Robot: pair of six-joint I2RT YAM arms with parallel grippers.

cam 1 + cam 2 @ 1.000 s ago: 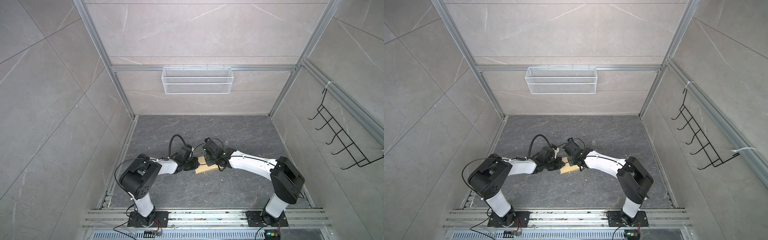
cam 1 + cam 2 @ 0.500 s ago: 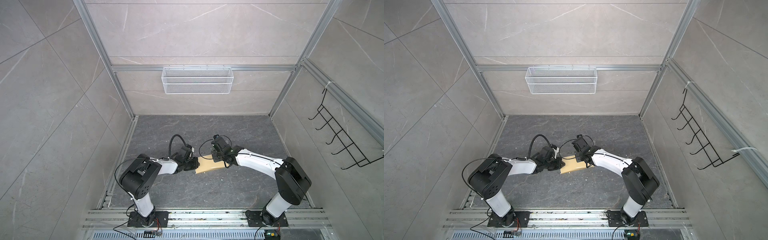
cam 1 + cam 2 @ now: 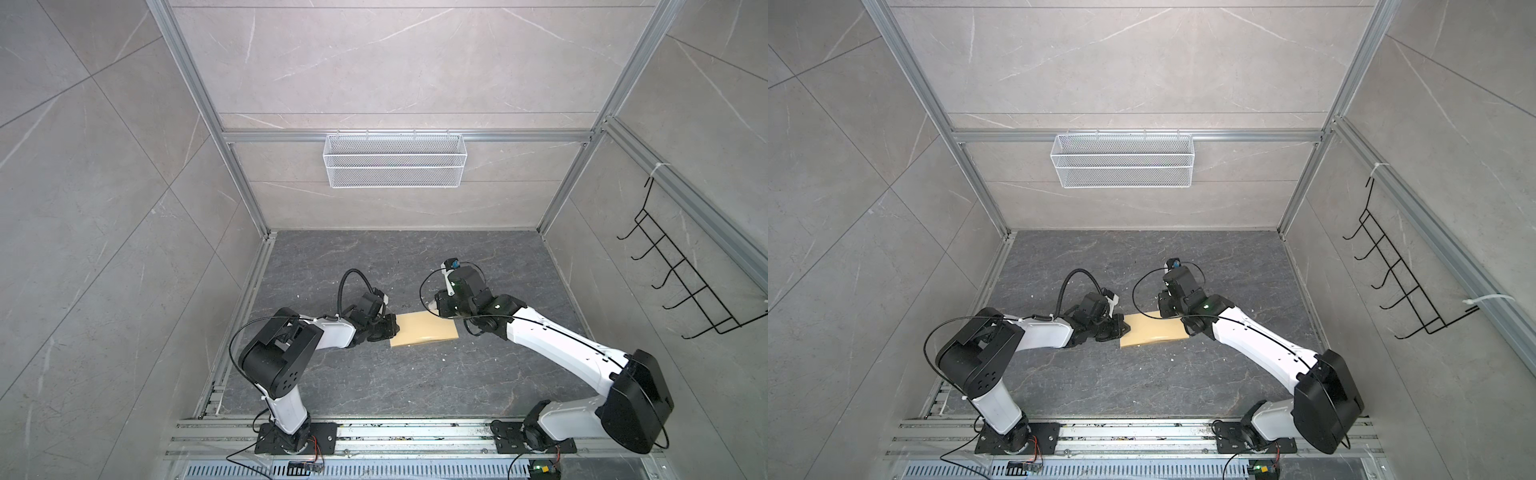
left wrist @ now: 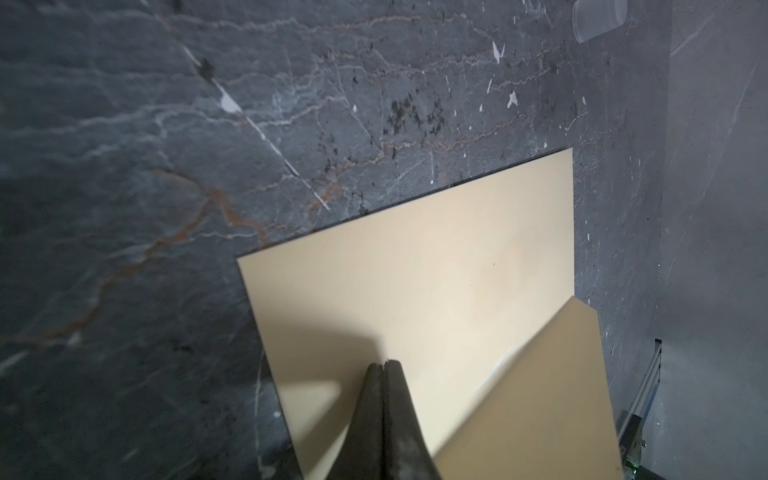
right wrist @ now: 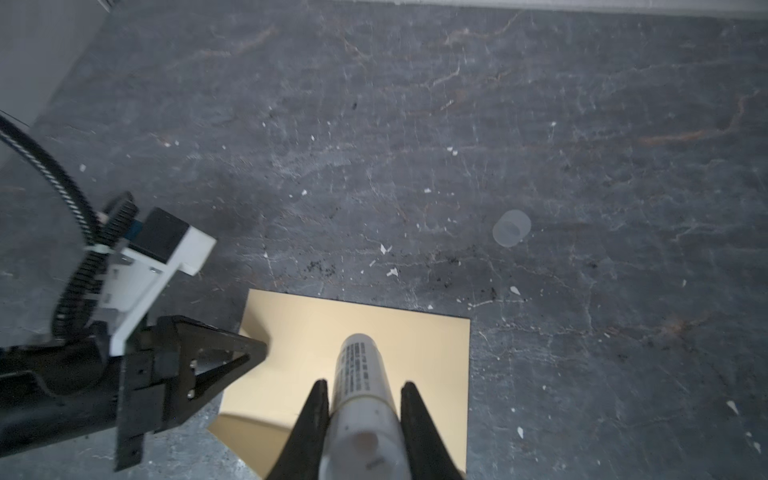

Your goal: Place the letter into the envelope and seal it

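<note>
The plain yellow-tan envelope (image 3: 424, 334) (image 3: 1152, 328) lies flat on the dark table. Its flap (image 4: 540, 395) stands folded up along one long edge. My left gripper (image 3: 392, 330) (image 4: 384, 365) is shut, its tips resting on the envelope's left end (image 5: 291, 332). My right gripper (image 3: 436, 305) (image 5: 363, 384) is shut on a white glue stick (image 5: 360, 361), held over the envelope's far right part. The letter does not show in any view.
A small translucent cap (image 5: 512, 227) (image 4: 598, 16) lies on the table beyond the envelope. Pale scraps and dark specks dot the surface. A white wire basket (image 3: 394, 160) hangs on the back wall and a black hook rack (image 3: 681, 282) on the right wall.
My right gripper has moved rightward along the envelope with the glue stick, from beside the left gripper to the right end. The left gripper has stayed put.
</note>
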